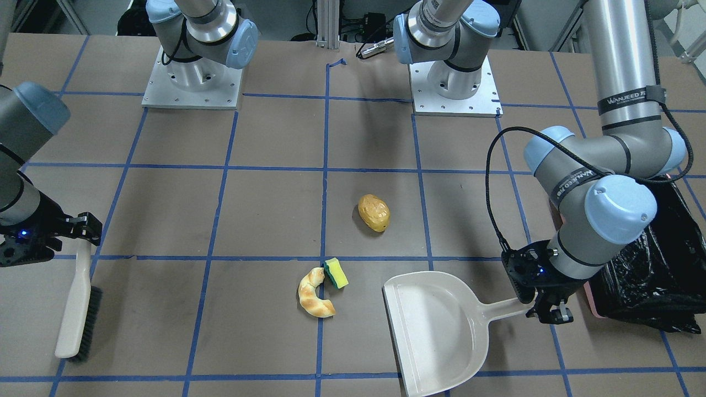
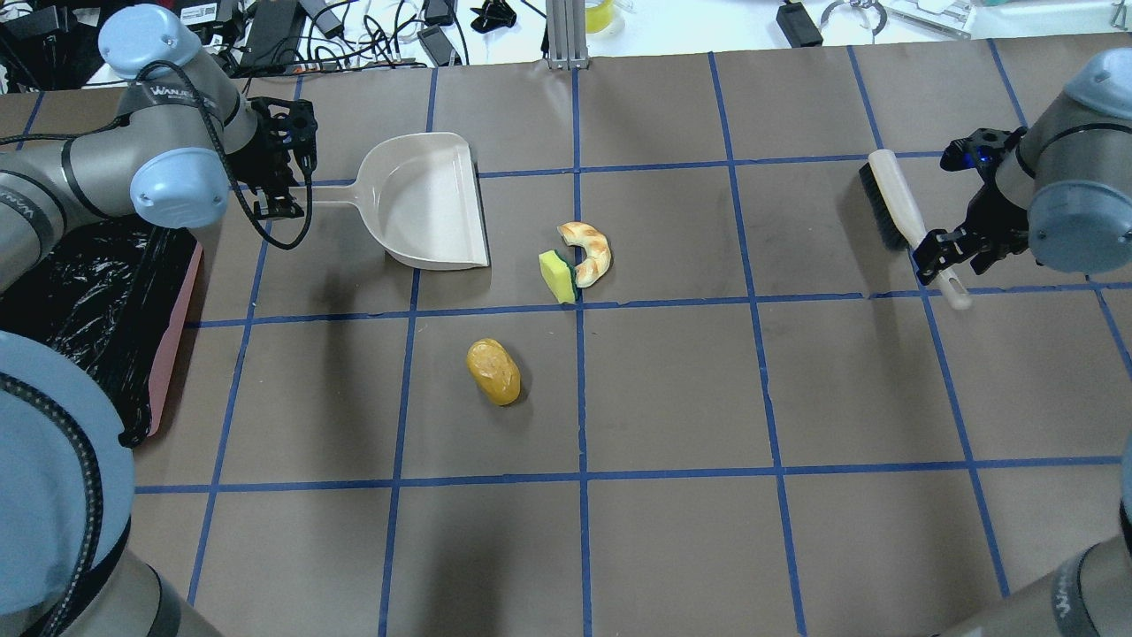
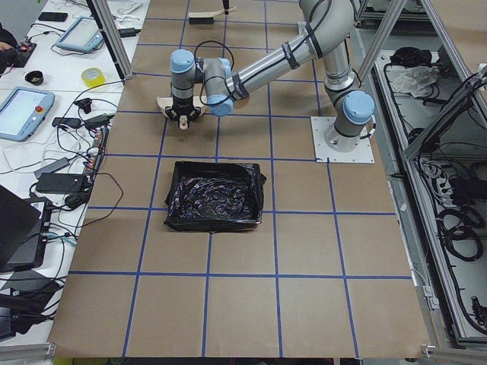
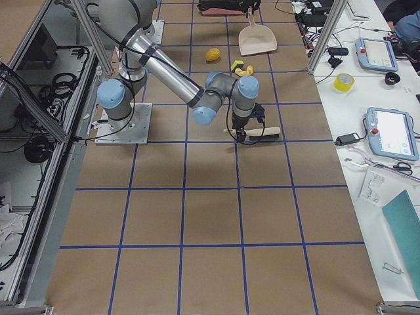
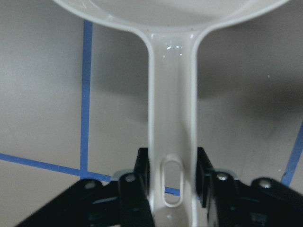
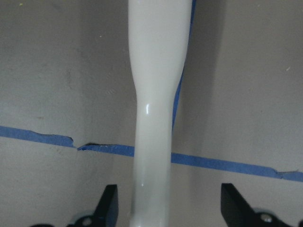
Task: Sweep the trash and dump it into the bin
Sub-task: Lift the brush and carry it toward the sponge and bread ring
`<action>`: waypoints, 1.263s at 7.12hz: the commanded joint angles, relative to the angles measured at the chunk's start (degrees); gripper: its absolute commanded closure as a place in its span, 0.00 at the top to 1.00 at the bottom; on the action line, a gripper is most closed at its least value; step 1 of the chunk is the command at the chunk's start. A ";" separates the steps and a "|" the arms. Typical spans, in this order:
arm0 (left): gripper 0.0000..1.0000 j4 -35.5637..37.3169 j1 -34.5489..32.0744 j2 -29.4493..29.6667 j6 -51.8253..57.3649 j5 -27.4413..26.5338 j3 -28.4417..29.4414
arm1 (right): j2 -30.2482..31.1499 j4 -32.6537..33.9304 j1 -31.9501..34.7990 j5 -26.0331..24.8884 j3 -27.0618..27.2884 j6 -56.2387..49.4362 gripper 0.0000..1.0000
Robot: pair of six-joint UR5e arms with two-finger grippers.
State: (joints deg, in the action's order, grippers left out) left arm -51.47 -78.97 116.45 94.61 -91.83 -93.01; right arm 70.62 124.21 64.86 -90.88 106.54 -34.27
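Note:
The trash lies mid-table: a golden-brown potato-like lump (image 2: 493,371), a tan croissant piece (image 2: 591,250) and a yellow-green sponge (image 2: 557,275) touching it. The beige dustpan (image 2: 429,203) is held up off the table just left of them, its mouth facing them. My left gripper (image 5: 173,179) is shut on the dustpan's handle. The beige brush (image 2: 898,212) lies on the table at the far right. My right gripper (image 6: 168,208) is open, its fingers straddling the brush handle with gaps on both sides. The bin (image 2: 177,336), pink with a black bag, stands at the left edge beside the left arm.
Brown paper with blue tape grid lines covers the table (image 2: 672,398). Both arm bases (image 1: 192,82) stand at the robot's side of the table. Cables and gear (image 2: 354,26) lie beyond the far edge.

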 commanded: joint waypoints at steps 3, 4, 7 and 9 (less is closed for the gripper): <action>0.01 0.50 -1.45 -2.54 3.47 -1.60 -1.21 | 0.14 -0.90 0.09 -0.17 -0.10 2.63 0.01; 0.01 0.67 -1.36 -3.15 4.52 -1.60 -2.08 | 0.14 -1.16 0.26 -0.17 -0.10 2.71 0.00; 0.01 4.80 0.56 -3.42 5.75 -0.28 -2.43 | 0.92 -2.91 1.57 -0.17 -1.85 5.25 0.00; 0.01 4.71 1.54 -2.73 6.54 -0.89 -4.54 | 1.01 -5.03 8.22 0.09 -3.96 12.52 0.00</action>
State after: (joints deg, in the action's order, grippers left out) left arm -46.81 -77.99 113.35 100.48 -92.30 -96.51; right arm 71.56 120.14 69.11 -90.93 103.61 -26.00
